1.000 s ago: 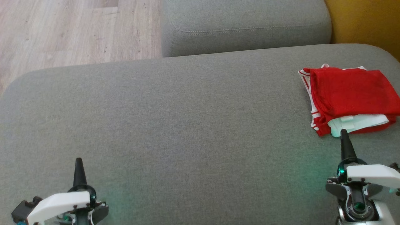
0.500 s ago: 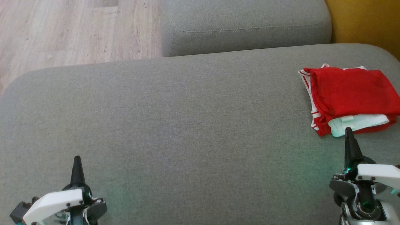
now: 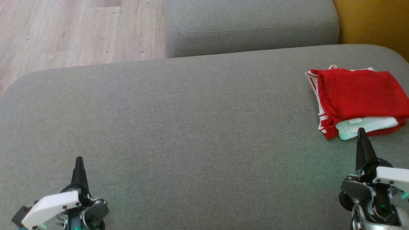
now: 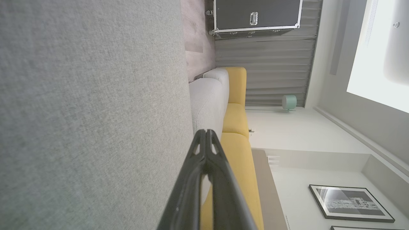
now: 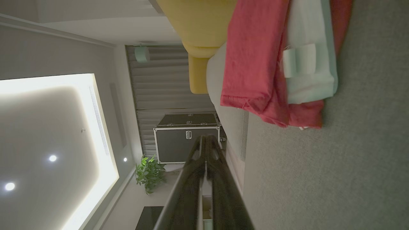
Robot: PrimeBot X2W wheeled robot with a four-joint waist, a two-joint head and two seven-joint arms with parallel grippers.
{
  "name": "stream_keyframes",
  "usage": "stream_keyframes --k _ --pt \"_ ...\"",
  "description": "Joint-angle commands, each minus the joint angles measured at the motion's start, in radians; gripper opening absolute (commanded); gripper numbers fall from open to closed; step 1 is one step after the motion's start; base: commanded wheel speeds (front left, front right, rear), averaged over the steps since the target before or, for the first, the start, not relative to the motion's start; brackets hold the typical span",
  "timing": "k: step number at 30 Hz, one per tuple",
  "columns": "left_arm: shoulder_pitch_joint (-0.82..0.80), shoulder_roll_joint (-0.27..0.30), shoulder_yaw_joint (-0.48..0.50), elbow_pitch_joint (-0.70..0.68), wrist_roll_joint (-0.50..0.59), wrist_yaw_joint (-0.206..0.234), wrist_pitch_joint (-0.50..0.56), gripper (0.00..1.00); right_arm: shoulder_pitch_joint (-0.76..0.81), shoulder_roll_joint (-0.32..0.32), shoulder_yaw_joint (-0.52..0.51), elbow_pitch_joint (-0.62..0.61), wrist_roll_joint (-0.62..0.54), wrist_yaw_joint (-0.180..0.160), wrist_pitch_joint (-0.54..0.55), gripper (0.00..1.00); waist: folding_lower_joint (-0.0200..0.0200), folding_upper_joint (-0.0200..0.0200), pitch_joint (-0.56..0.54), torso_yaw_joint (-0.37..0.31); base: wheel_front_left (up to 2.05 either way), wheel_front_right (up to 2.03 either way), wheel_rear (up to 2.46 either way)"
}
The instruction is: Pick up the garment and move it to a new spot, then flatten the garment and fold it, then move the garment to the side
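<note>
Lying folded, red garment (image 3: 358,92), white trim

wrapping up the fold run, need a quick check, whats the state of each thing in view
garment: folded, lying at the right end of the grey cushion, not held
left gripper: shut, empty, over bare cushion
right gripper: shut, empty, tip close to the garment's near edge
flight case: lid closed
ceiling spotlights: on

A living room: grey sofa (image 3: 191,127), yellow sofa (image 4: 236,118), wood floor (image 3: 64,32), framed picture (image 4: 351,203), plant (image 5: 149,172), curtains (image 4: 271,80).
</note>
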Motion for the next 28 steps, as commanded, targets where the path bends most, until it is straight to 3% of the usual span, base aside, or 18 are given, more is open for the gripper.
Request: stream_keyframes --k 1,28 --pt "-0.051 0.007 0.04 -0.037 -0.005 -0.007 0.007 0.0 -0.019 -0.003 0.02 -0.041 0.007 -0.001 0.006 0.0 0.0 0.0 0.0 0.0 0.0 0.0 0.0" --pt "-0.051 0.007 0.04 -0.037 -0.005 -0.007 0.007 0.0 -0.019 -0.003 0.02 -0.041 0.007 -0.001 0.006 0.0 0.0 0.0 0.0 0.0 0.0 0.0 0.0"
